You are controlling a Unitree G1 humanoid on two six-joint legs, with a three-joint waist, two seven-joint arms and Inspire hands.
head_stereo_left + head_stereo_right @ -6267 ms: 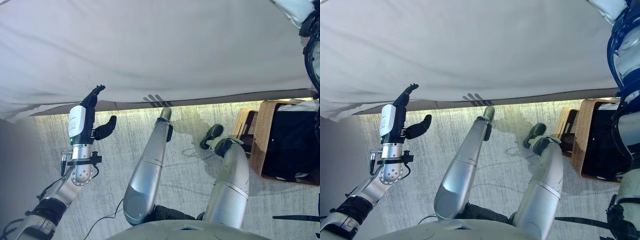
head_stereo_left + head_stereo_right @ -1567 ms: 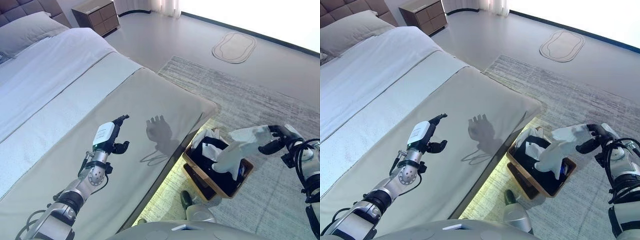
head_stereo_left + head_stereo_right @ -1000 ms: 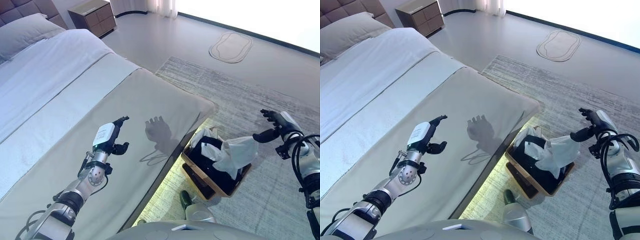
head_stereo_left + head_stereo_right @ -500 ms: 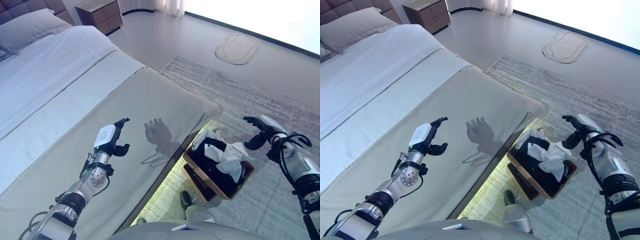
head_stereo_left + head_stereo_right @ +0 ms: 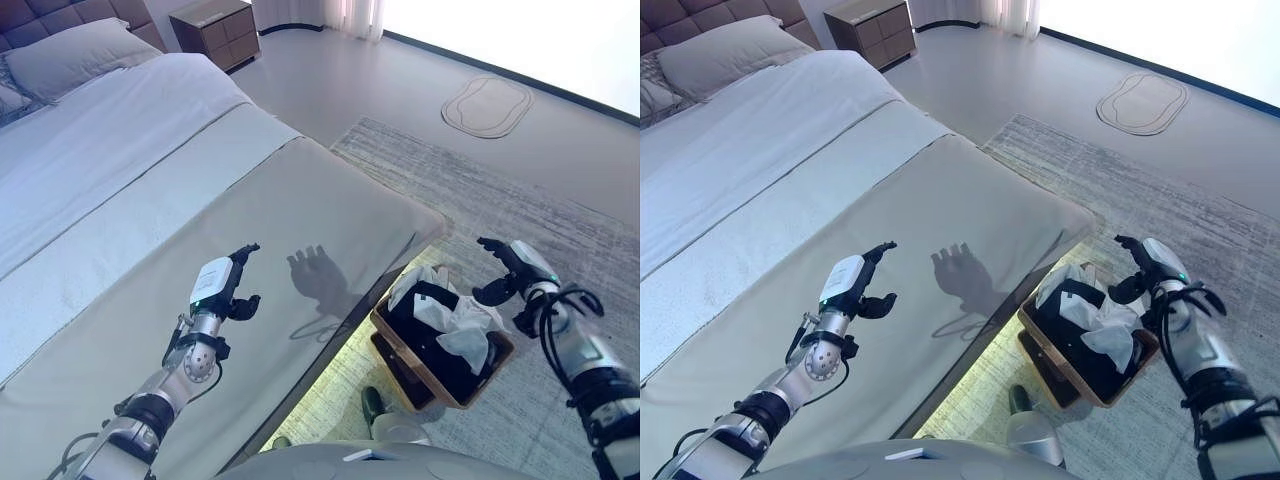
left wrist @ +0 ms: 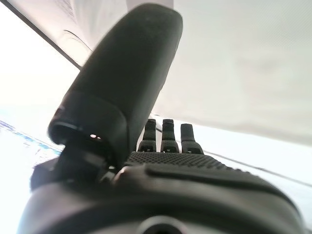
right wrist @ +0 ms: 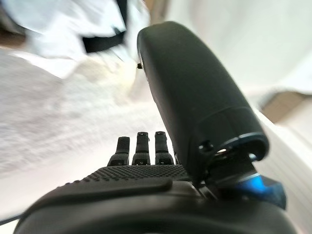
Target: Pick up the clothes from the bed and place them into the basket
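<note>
change: white garment (image 5: 455, 322) released, now draped in the basket (image 5: 478, 375), just below the right hand (image 5: 512, 268) fingers
right fingers: wide, empty
left hand (image 5: 215, 285): fingers relaxed open over the bed (image 5: 330, 190)
task: no clothes seen on bed, looks near done

text: none legible | labels: none | numbers: none | signs: none

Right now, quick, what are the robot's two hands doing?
Left hand: open, empty, above the bed.
Right hand: open, empty, beside the basket.
</note>
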